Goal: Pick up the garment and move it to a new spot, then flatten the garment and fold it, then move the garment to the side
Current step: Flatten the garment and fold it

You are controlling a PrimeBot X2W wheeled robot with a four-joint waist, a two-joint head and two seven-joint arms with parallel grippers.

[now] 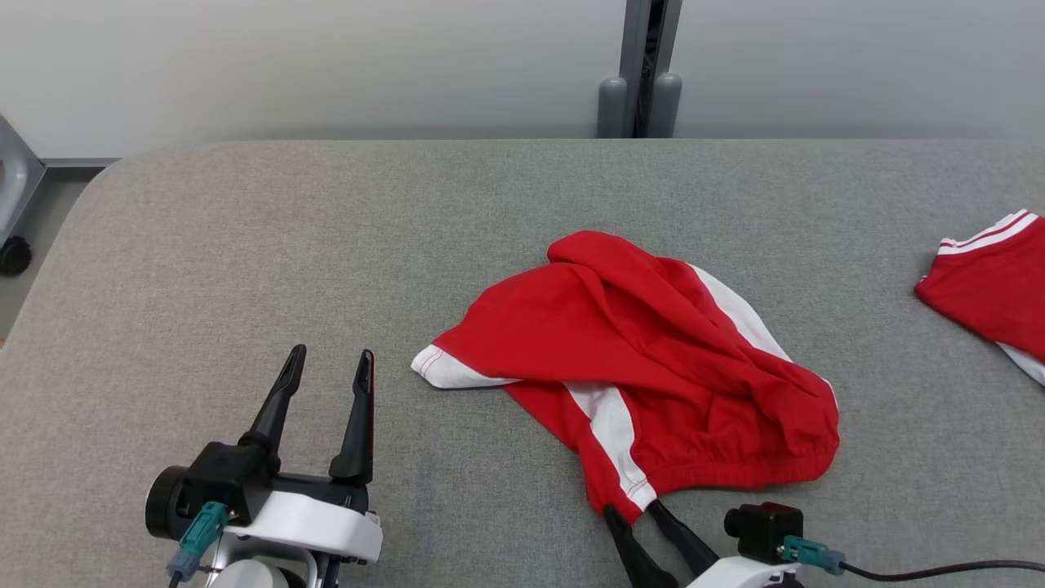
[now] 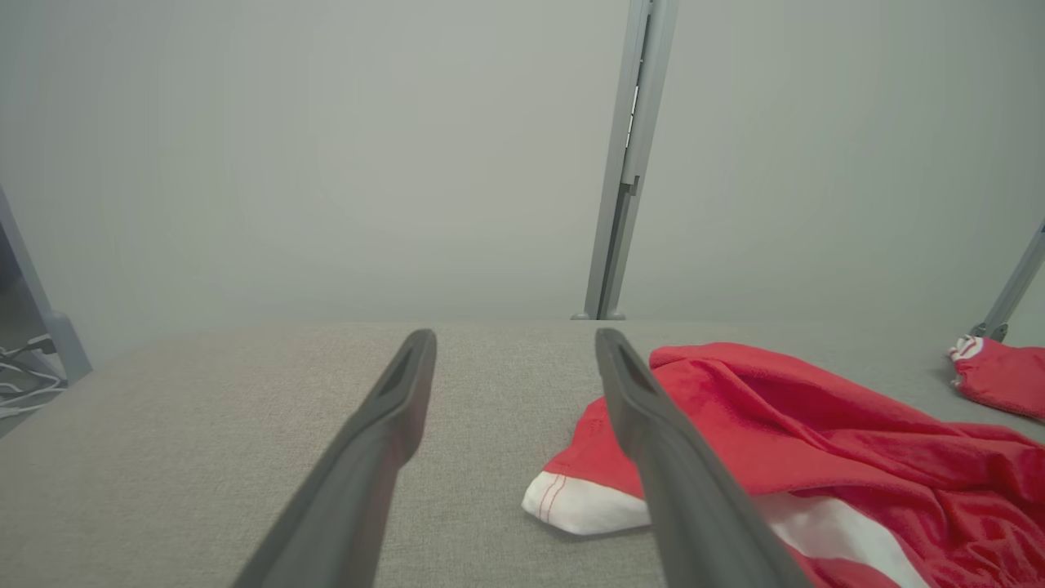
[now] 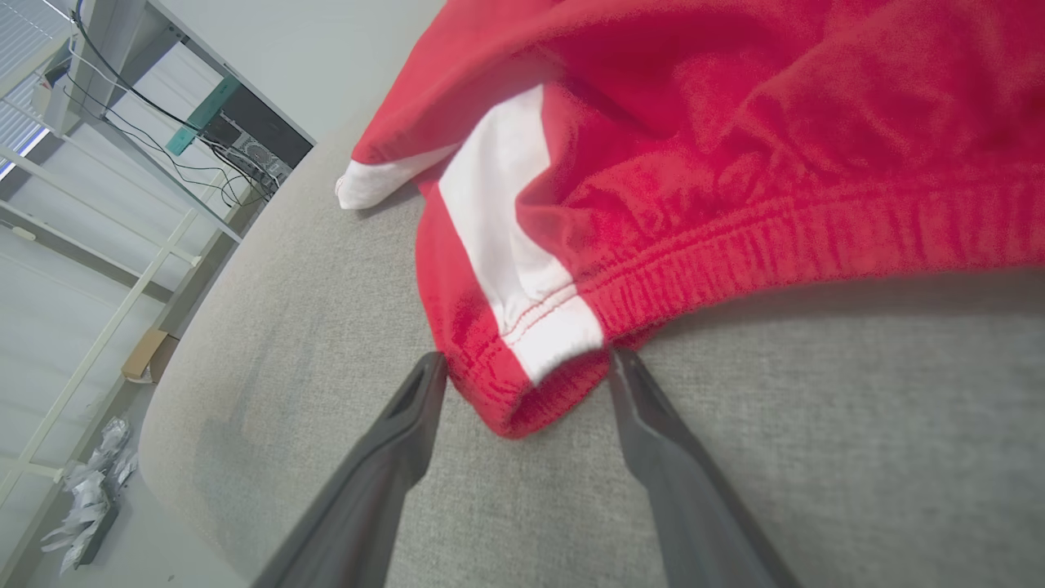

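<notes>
Right wrist view: garment point(image 3: 694, 163) corner inside spread right end effector point(image 3: 526, 358)

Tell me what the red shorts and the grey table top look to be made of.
The red shorts look like soft knit cloth, perhaps cotton: matte, slightly fuzzy, limp folds, gathered elastic waistband. The table top seems covered in grey woven cloth, matte, with a fine weave showing; what lies beneath is hidden.
</notes>
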